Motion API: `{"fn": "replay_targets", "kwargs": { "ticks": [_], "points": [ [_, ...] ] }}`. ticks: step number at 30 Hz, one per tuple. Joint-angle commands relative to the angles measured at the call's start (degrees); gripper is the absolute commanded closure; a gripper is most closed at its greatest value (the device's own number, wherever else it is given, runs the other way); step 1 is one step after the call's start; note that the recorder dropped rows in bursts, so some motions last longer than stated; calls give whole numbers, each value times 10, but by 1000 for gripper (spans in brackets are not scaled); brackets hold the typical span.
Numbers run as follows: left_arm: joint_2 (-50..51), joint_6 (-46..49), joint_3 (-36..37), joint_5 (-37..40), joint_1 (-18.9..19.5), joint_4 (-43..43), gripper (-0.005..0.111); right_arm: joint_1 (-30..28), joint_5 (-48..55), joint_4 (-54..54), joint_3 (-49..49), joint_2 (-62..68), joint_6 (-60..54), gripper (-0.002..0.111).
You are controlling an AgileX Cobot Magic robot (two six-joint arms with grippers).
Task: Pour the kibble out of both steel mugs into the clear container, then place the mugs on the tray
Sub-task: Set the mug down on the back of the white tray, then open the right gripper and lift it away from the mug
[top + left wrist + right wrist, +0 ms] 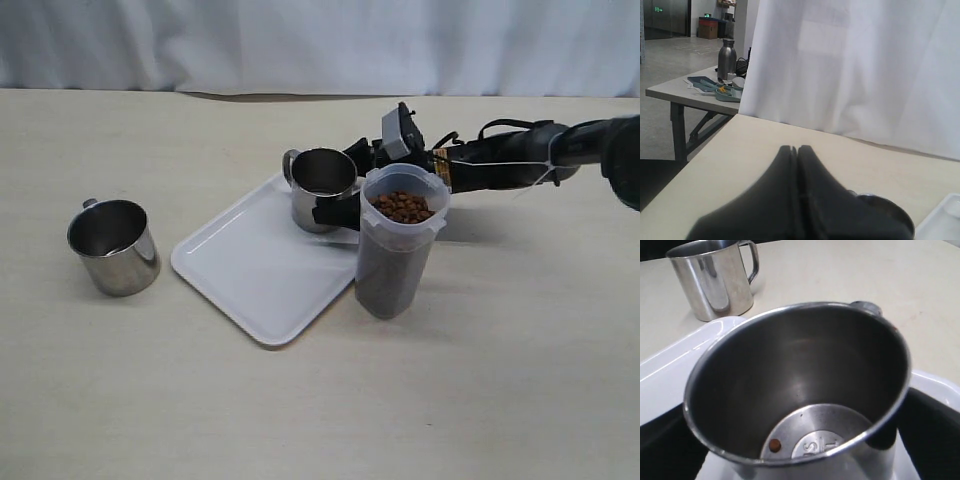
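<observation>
Right gripper (800, 440) is sitting released around the mug (322, 190) on the tray (250, 265), left gripper (797, 165) clenched empty; I'm worrying backing out knocks the container (398, 255).

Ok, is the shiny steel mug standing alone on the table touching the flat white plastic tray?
Apart. The exterior view shows bare tabletop between the lone steel mug and the white tray.

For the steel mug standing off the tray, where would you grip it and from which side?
I would grip the steel mug across its cylindrical wall, coming in level from its right or front in the exterior view: it stands upright, and its loop handle juts far-left.
</observation>
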Motion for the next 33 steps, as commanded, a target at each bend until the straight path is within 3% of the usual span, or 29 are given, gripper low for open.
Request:
{"fn": "replay_targets", "kwargs": {
  "ticks": [1,33],
  "points": [
    [-1,-2,1,-2,2,1,107,-15,-3,-9,0,-20,22,-2],
    [-1,-2,1,0,2,1,107,-25,-3,-69,0,-118,120,-2]
  ]
}}
